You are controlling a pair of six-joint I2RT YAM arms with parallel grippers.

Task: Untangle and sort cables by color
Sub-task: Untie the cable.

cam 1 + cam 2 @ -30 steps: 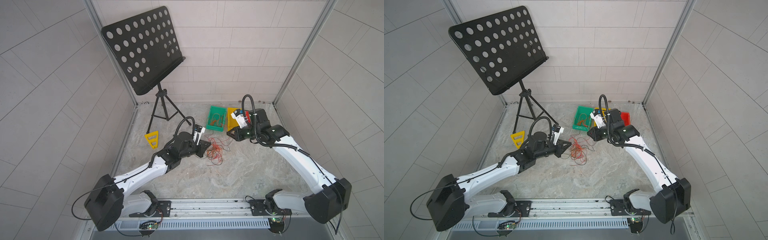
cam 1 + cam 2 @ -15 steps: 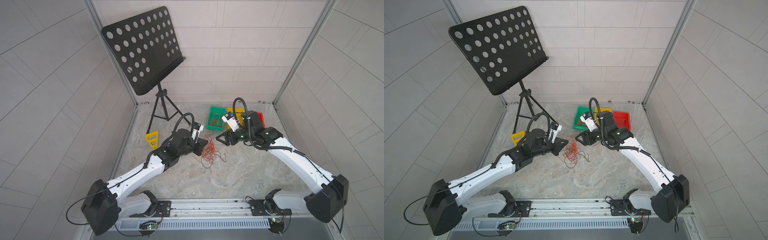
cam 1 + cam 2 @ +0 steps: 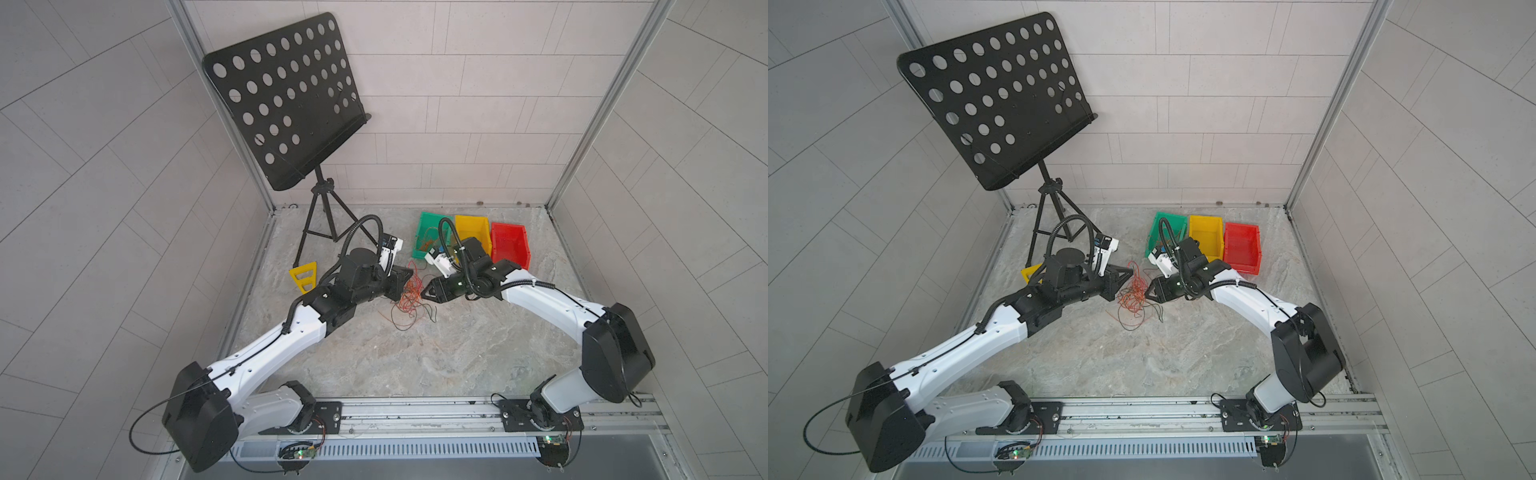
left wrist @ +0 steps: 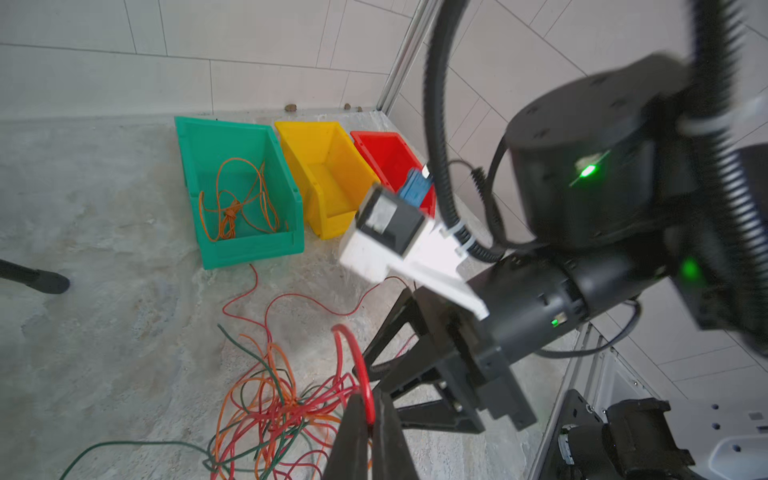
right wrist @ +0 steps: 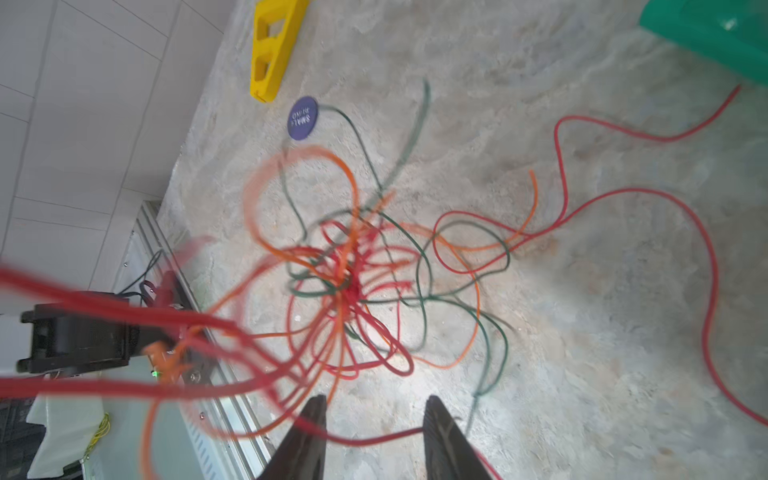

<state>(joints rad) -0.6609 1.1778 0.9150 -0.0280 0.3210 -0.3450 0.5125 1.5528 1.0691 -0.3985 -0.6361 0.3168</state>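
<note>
left gripper (image 4: pixel 370 405): clamped on a red cable (image 4: pixel 353 345) loop that arches up from the tangle; the pinch shows only in the left wrist view.
right gripper (image 5: pixel 374 405): jaws apart above the tangle; a red strand crosses the gap, not pinched.
cables (image 3: pixel 409 297): tangle on the floor between both grippers in both top views; dark strands read green in the wrist views.
green bin (image 4: pixel 249 251): orange cable (image 4: pixel 232 208) coiled inside, clear in the left wrist view.
purple disc (image 5: pixel 302 118): right wrist view only, near the yellow wedge (image 5: pixel 274 45).
</note>
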